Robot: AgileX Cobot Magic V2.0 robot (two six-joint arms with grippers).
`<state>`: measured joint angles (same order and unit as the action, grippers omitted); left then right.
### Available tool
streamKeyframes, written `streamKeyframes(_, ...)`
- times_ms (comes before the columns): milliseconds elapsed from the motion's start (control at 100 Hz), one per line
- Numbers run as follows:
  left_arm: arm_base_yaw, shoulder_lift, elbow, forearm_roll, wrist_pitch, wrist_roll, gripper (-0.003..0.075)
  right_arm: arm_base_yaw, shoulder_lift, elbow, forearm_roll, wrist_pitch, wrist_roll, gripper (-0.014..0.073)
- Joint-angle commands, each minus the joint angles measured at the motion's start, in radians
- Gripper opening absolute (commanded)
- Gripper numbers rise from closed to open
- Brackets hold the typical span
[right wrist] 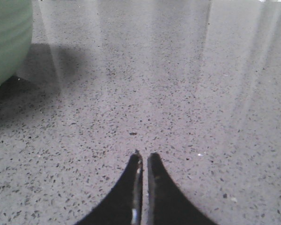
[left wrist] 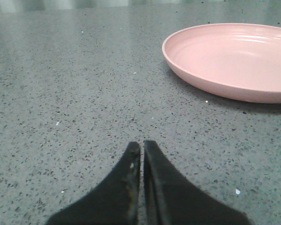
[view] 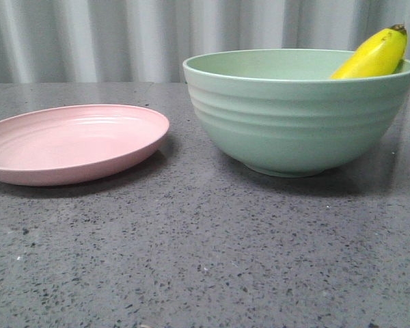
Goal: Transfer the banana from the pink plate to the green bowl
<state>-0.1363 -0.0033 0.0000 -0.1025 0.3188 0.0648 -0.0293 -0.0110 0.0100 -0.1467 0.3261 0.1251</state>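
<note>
Two grippers are pinched shut on nothing, low over the table (view: 205, 260). I see the banana (view: 374, 55) already in the green bowl (view: 294, 119), upper right of the front view, leaning up against the rim. The pink plate (view: 68, 143) at left has nothing on it. My left gripper (left wrist: 142, 147) is nearer the plate, my right gripper (right wrist: 144, 157) nearer the bowl. I think the job is done.

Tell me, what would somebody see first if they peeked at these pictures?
Probably the bright yellow banana, poking up over the far right rim of the big green bowl and leaning against it. Next comes the pink plate, sitting with nothing on it to the left of the bowl on the speckled grey table. In the wrist views, the left end effector and right end effector are both shut, holding nothing.
</note>
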Motion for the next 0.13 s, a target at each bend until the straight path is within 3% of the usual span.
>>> streamKeyframes(0, 0.002, -0.024, 0.01, -0.001, -0.066, 0.002, -0.002, -0.006, -0.021, 0.021, -0.001, -0.019, -0.007, -0.0065)
streamKeyframes(120, 0.002, -0.024, 0.01, -0.001, -0.066, 0.002, -0.002, -0.006, -0.021, 0.021, -0.001, -0.019, -0.007, -0.0065)
